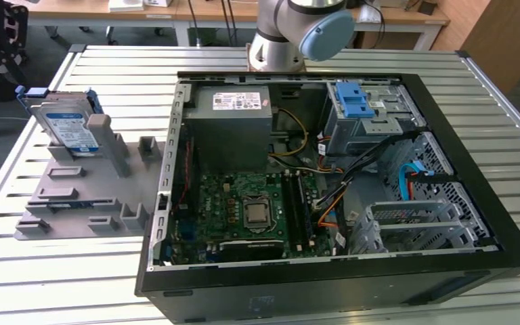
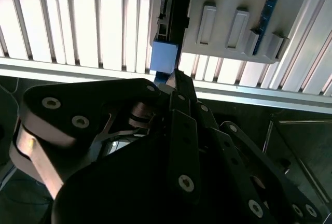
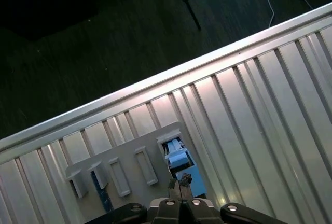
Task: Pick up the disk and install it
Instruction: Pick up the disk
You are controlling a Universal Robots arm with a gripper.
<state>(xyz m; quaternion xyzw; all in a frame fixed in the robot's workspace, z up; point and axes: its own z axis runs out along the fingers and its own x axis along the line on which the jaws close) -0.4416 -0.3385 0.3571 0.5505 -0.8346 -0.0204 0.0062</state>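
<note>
1. Black gripper links and screw heads are seen closest in the second wrist view. The fingertips are brought together with no gap made out between them, and nothing is held.
2. In the first wrist view the gripper is seen the same way: tips closed on each other and empty.
3. The disk is found straight beyond the fingertips, stood on edge in the grey fixture. It is judged to be apart from the tips, with no contact.
4. In the second wrist view the blue bracket of the disk is seen just past the tips. The grey fixture is off to one side of them.
5. In the exterior view the disk is shown upright, label facing out, held in the grey fixture on the slatted table. It is outside the computer case.
6. The open computer case is laid on the table, well apart from the fingers. A drive cage with a blue latch is seen inside it, beside the power supply.
7. Progress is judged as very early. The disk has not yet been gripped or lifted, and it sits in the fixture.
8. The pick, the carry to the case and the install are all left to be done.
</note>
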